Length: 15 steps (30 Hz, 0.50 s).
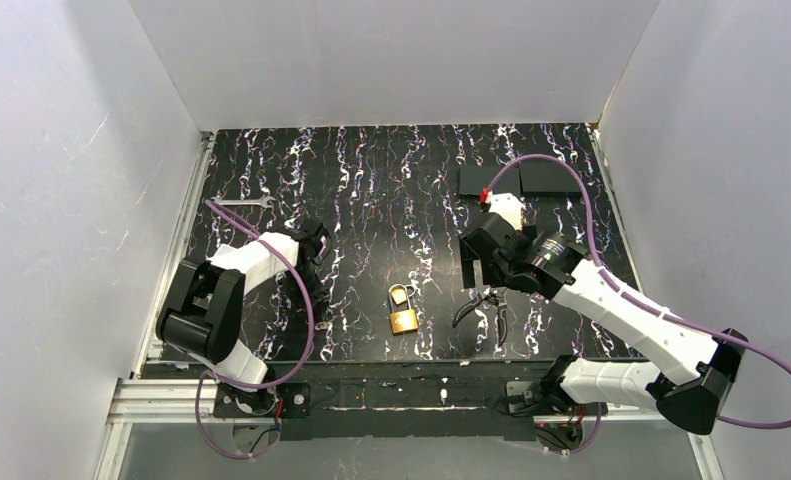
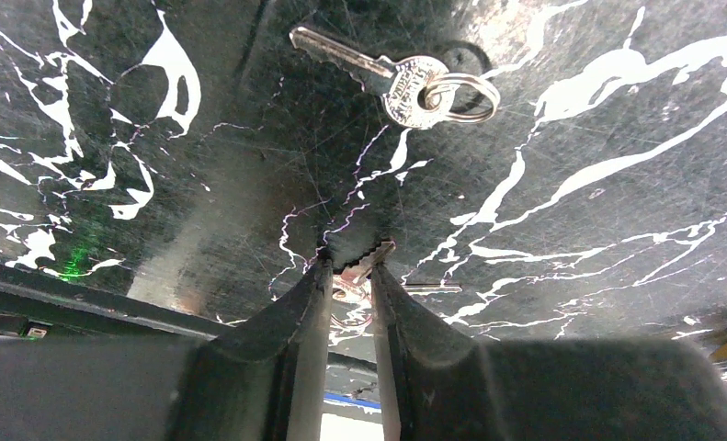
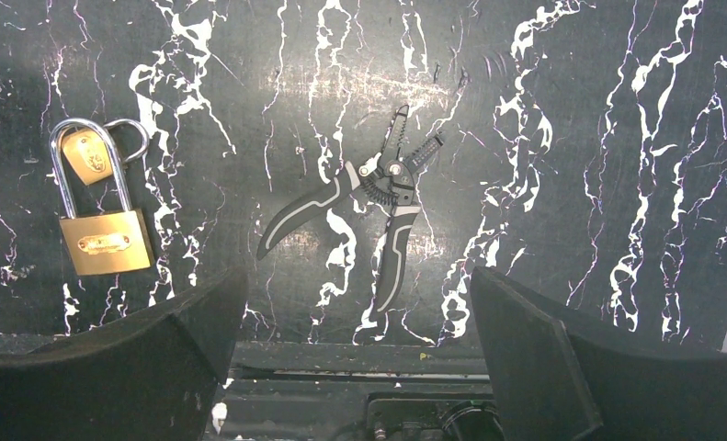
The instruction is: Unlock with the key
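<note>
Nearest the arm bases, the brass padlock [image 3: 105, 241] lies flat with a smaller padlock [image 3: 88, 156] hooked through its shackle. Wire-stripper pliers [image 3: 378, 197] lie just to its right. The right gripper [image 3: 355, 276] hangs above both with its fingers spread wide and holds nothing.

About as near the bases on the left, the left gripper [image 2: 352, 266] is drawn narrow, and the key [image 2: 382, 250] seems pinched by its toothed blade between the fingertips, right at the table. A spare key [image 2: 405, 81] on a split ring [image 2: 465, 96] lies beyond it, and a wrench [image 1: 243, 202] lies farthest.

Such a thin tip hold could let the key twist or slip out on lifting. The padlock is loose and well apart from the key, so it would likely slide when the key is pushed in unless it is steadied.

The stamping on the spare key's head and the plate on the padlock are too small to read.
</note>
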Tool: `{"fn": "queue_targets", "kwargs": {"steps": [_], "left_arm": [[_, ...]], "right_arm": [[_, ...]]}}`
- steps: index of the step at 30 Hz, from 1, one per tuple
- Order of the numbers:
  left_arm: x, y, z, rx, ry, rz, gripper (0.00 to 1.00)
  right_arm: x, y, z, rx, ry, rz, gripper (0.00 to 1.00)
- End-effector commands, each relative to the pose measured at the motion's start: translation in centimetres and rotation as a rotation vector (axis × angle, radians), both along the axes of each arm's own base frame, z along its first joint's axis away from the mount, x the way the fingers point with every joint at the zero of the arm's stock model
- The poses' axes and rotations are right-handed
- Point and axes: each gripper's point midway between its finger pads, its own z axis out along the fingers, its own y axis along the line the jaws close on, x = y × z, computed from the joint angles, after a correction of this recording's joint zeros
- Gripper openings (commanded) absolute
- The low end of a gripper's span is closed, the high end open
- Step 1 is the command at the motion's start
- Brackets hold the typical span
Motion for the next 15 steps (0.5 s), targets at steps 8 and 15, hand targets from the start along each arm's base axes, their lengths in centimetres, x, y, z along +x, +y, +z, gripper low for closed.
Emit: {"fn": "queue_targets", "kwargs": {"steps": [8, 15], "left_arm": [[-0.4, 0.9, 1.2, 0.030, -0.028, 0.002, 0.36], [-0.1, 1.6, 4.4, 0.040, -0.118, -0.001, 0.54]], "right_arm": [[0.2, -0.5, 0.8, 0.016, -0.038, -0.017, 1.00], [0.1, -0.5, 0.9, 0.023, -0.038, -0.018, 1.00]]}}
